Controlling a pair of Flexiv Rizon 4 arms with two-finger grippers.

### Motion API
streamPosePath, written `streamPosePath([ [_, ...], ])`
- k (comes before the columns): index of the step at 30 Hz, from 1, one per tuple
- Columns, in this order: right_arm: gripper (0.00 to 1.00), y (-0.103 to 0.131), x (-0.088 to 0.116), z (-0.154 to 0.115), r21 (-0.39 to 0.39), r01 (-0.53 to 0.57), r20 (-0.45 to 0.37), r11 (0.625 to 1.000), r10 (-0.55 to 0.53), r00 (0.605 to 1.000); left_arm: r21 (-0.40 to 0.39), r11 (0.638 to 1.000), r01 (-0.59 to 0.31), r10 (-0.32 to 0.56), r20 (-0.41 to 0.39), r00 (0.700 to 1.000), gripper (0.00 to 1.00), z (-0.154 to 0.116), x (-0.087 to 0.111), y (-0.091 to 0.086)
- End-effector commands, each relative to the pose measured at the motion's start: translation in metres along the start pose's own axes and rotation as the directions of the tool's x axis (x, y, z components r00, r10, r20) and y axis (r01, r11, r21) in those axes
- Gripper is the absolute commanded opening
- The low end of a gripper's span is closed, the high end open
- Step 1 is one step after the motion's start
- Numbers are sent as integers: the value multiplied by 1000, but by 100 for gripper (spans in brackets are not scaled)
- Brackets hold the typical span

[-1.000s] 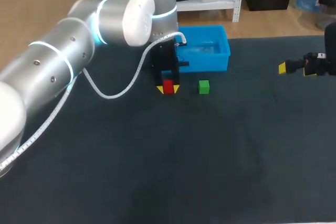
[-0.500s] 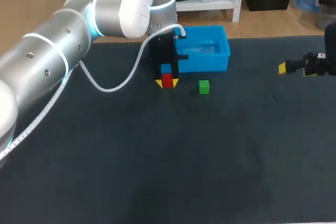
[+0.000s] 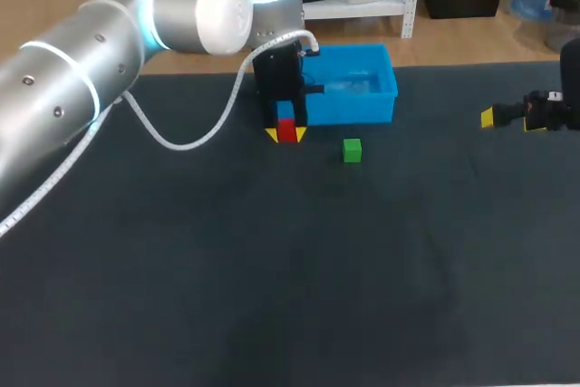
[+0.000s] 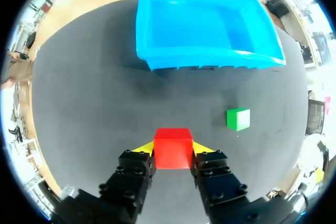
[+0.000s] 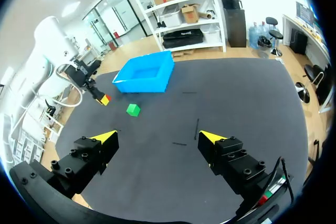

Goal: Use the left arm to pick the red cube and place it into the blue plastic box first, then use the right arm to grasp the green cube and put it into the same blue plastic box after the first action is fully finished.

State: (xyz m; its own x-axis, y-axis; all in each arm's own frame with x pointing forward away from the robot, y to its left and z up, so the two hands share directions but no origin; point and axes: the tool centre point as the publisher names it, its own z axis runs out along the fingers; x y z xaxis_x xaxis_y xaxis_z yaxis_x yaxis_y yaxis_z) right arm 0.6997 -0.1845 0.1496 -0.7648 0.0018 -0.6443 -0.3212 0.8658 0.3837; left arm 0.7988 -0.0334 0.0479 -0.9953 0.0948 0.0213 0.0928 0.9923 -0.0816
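Your left gripper (image 3: 287,135) is clenched on the red cube (image 4: 172,148), held just short of the blue plastic box (image 4: 210,59), with the green cube (image 4: 238,118) nearby on the worktop (image 3: 272,269). Carry it forward too low and it may strike the near wall and twist loose; let go early and it lands outside. Your right gripper (image 5: 158,137) sits released, well apart; starting it too soon breaks the order.
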Motion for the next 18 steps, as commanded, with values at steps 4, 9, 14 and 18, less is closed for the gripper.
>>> streamPosePath([
  [4, 100, 0, 0, 0, 1, 0, -1, 1000, 0, 1000, -6, 1000, -18, 19, 44, 999, 0, -13, 6, 0],
  [9, 100, 0, 0, 0, 1, 0, -1, 1000, 0, 1000, -13, 999, -35, 36, 61, 998, 0, -23, 5, -2],
  [14, 100, 0, 0, 0, 1, 0, -1, 1000, 0, 1000, -12, 999, -46, 47, 81, 996, 0, -34, 3, -5],
  [18, 100, 0, 0, 0, 1, 0, -1, 1000, 0, 1000, -12, 999, -51, 52, 95, 994, 0, -40, 2, -6],
])
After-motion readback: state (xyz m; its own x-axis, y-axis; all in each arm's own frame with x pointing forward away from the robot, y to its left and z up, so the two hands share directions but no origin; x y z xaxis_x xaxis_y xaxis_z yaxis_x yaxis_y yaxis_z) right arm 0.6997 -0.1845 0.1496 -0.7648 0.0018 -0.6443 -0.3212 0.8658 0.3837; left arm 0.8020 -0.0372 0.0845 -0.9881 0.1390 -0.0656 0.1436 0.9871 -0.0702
